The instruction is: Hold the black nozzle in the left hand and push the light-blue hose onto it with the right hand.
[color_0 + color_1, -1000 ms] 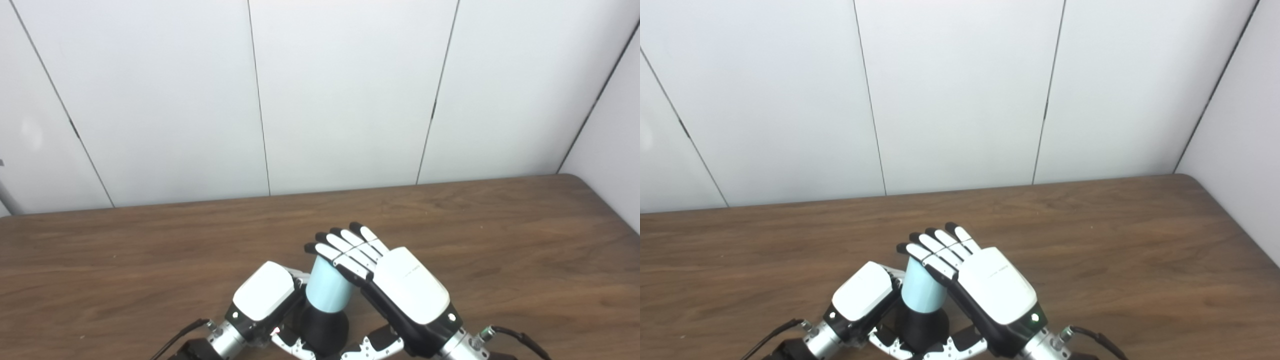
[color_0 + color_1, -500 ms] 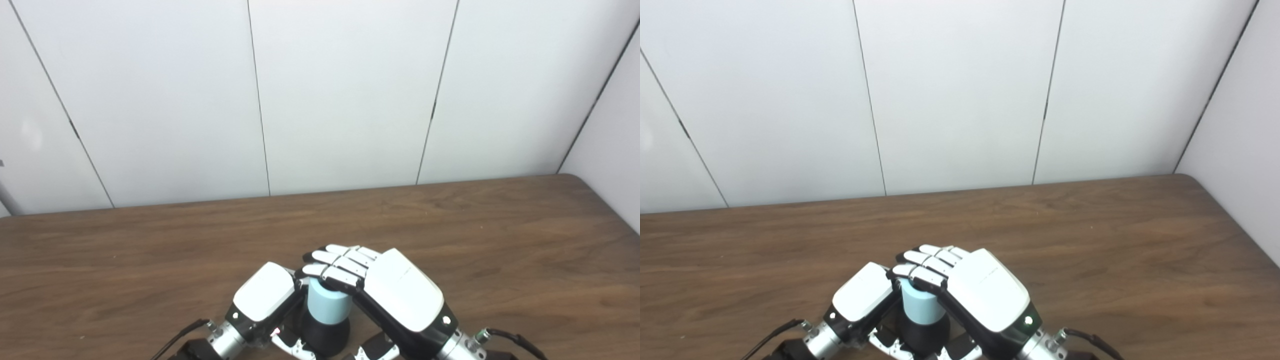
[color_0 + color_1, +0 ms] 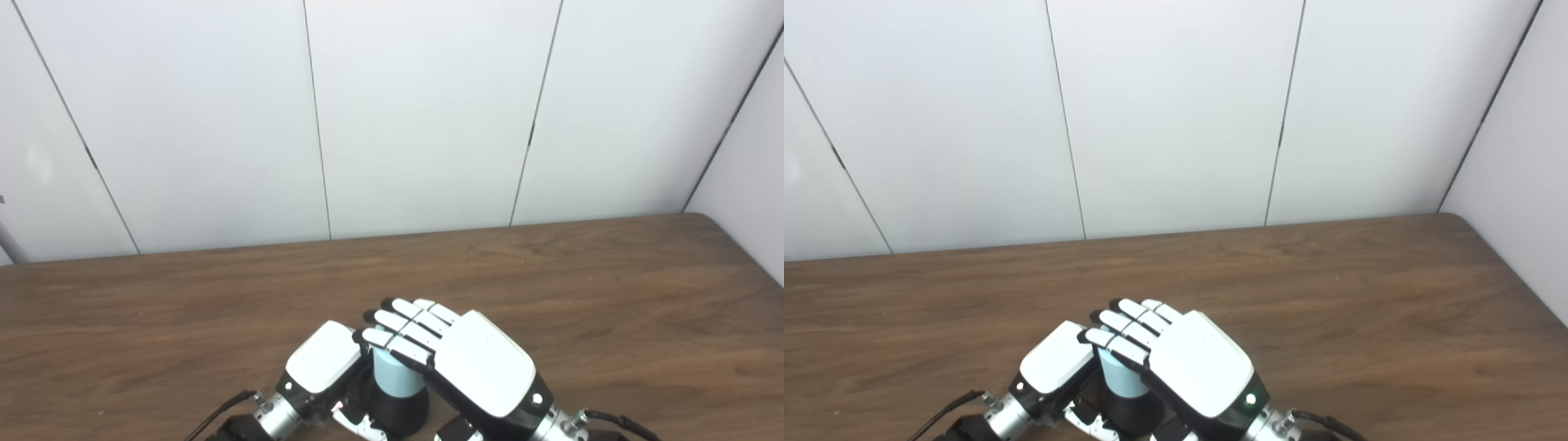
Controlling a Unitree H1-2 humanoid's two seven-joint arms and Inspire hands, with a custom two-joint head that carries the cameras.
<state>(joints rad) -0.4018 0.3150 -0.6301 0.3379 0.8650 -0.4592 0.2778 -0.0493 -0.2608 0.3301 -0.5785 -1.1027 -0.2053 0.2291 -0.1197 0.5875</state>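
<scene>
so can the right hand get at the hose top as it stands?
Likely yes: the right hand already lies flat over the light-blue hose, fingers across its top, nothing between.

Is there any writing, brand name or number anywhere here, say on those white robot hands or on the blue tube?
No text can be read.
Right hand: no legible marking on its white back shell; only a small green light near the wrist.
Left hand: plain white shell, nothing written.
Light-blue hose and black nozzle: no label visible.
Table: no signs.
</scene>
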